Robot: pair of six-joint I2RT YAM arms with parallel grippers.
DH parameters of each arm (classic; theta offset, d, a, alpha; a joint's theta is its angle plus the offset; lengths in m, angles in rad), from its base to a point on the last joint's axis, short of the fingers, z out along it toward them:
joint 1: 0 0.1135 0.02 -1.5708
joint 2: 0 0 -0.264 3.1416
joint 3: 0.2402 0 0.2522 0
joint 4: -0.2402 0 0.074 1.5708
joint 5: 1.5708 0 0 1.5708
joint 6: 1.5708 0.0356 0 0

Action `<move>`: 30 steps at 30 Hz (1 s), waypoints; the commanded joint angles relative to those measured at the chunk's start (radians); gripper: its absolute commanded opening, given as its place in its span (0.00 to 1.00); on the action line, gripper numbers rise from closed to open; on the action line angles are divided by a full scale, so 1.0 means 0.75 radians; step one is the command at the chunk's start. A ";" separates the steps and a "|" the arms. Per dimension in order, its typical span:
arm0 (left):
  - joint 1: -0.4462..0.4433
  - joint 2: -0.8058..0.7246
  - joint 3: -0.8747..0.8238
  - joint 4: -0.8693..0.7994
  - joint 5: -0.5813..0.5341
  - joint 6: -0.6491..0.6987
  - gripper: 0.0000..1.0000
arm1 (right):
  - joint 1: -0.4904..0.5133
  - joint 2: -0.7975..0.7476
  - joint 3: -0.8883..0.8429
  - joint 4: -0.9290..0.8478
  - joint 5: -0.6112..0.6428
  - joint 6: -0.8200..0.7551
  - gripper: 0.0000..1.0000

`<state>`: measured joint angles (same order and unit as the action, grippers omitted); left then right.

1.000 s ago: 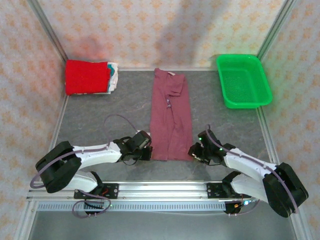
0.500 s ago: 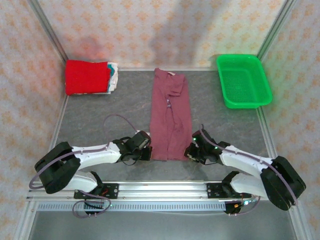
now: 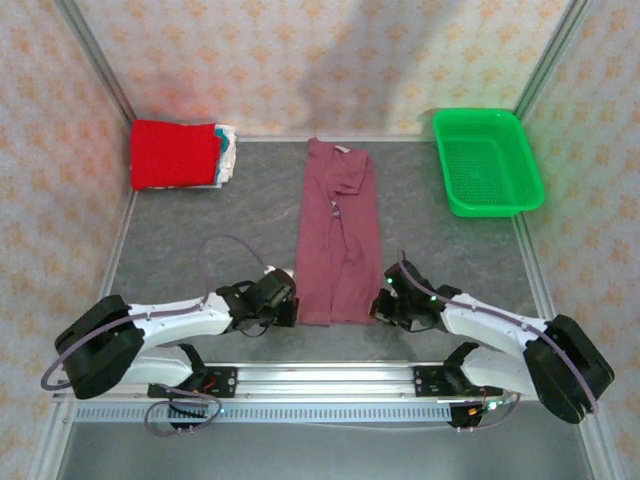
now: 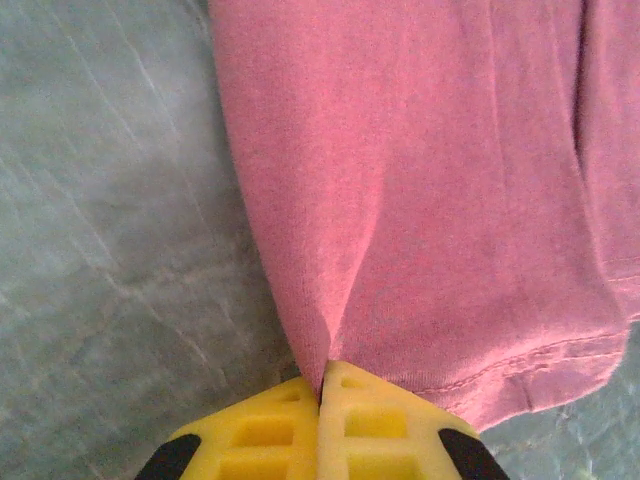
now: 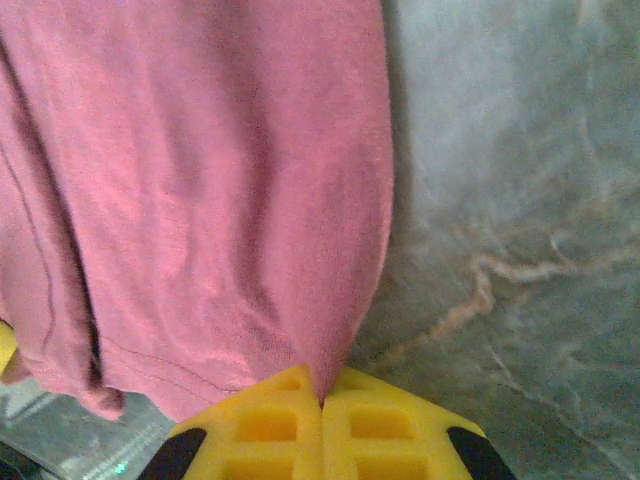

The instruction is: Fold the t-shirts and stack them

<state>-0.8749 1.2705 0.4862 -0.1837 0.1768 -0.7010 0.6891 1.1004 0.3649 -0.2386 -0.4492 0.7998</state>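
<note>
Left hand (image 3: 288, 306) is pressed together on the near left corner of the maroon shirt (image 3: 340, 235). Its yellow fingers (image 4: 270, 430) meet with a pinch of the cloth's side edge between them, just above the hem. Right hand (image 3: 384, 303) is clamped the same way, pinching the shirt's near right corner. In its wrist view the cloth gathers to a point where the yellow pads (image 5: 380, 425) meet. Both hands sit low at the desk (image 3: 210, 215), one on each side of the shirt's near end.

The maroon shirt lies flat in the middle of the grey desk, folded lengthwise into a narrow strip, with its collar toward the far wall and its hem toward the arms. At the far left corner a folded red shirt (image 3: 175, 153) tops a small pile, with white shirts (image 3: 229, 150) showing at its right edge. A green basket (image 3: 487, 162) stands at the far right corner, well apart from the maroon shirt.
</note>
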 commanded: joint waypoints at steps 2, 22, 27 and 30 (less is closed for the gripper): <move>-0.133 -0.025 0.003 -0.152 -0.098 -0.093 0.00 | 0.086 -0.140 -0.099 -0.032 -0.033 0.000 0.00; 0.187 -0.222 0.343 -0.357 -0.099 0.072 0.00 | -0.083 -0.052 0.321 -0.089 0.177 -0.080 0.00; 0.289 -0.031 0.519 -0.317 -0.125 0.149 0.00 | -0.186 0.137 0.478 -0.053 0.193 -0.199 0.00; 0.346 0.041 0.609 -0.305 -0.140 0.214 0.00 | -0.239 0.249 0.568 -0.026 0.191 -0.252 0.00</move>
<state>-0.6456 1.2762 0.8772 -0.4316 0.1020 -0.6163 0.5377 1.2377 0.7341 -0.2909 -0.3408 0.6868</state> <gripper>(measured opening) 0.043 0.040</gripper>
